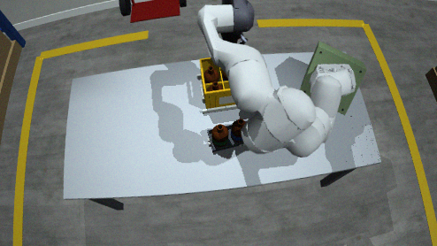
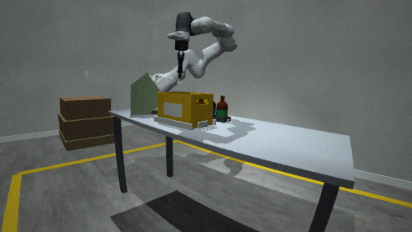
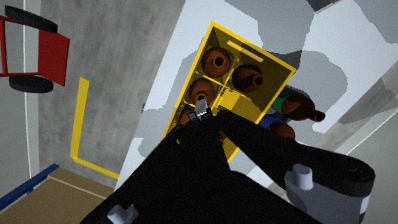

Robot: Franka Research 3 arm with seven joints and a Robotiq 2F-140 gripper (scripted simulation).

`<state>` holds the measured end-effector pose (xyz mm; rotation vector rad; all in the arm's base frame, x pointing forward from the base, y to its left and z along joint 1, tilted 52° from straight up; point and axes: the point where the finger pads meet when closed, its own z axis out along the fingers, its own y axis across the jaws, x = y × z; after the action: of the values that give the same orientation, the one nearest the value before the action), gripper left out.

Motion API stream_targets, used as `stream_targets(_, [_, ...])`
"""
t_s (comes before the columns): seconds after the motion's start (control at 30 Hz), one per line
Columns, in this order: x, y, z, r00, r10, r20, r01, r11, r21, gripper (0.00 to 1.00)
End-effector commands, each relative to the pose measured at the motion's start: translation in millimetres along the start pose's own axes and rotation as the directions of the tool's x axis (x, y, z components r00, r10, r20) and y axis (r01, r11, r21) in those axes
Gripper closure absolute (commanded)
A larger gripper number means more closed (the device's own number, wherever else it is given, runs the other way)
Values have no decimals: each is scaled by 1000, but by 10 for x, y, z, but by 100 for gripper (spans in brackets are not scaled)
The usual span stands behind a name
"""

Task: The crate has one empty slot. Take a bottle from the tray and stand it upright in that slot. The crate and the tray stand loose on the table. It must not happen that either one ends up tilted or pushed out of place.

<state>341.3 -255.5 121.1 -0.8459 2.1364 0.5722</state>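
A yellow crate [image 1: 216, 100] [image 2: 183, 108] [image 3: 280, 60] stands at the back of the table [image 1: 124, 155] [image 2: 283, 142]. Brown bottles [image 1: 210, 72] [image 3: 216, 60] fill its slots. One slot [image 3: 240, 102] in the middle row shows bare yellow. A small dark tray [image 1: 224, 147] [image 2: 223, 119] in front of the crate holds three upright brown bottles [image 1: 219, 131] [image 1: 238, 126] [image 2: 222, 108] [image 3: 297, 107]. My gripper [image 2: 180, 77] [image 3: 203, 107] hangs high above the crate. Its fingers are shut together with nothing between them.
A green board [image 1: 332, 62] [image 2: 142, 98] leans at the arm's base. Stacked cardboard boxes [image 2: 85, 121] stand on the floor beyond the table. A red cart [image 1: 155, 9] [image 3: 50, 55] stands behind. Yellow floor tape [image 1: 26, 133] rings the table.
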Motion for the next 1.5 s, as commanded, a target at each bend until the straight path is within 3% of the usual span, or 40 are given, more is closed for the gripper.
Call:
stream_targets(0.0, [-3,0,-3,1000,5,-1,-5,1000,-2,100])
stream_targets(0.5, [-31,9,-4,1000,5,2,-5,1000,-2,100])
stream_targets(0.63, [-283,106,-15,1000,5,25,-5,1000,-5,100])
stream_targets(0.8, [-962,464,-54,997,-3,73,4,1000,-19,100])
stream_targets(1.0, [-1750,1193,-87,996,-40,77,42,999,-34,100])
stream_targets(1.07, [-1750,1193,-87,996,-40,77,42,999,-34,100])
stream_targets(1.27, [-2042,1747,-49,997,-73,24,74,997,-15,100])
stream_targets(1.47, [-2078,1889,-26,997,-81,1,81,997,-2,100])
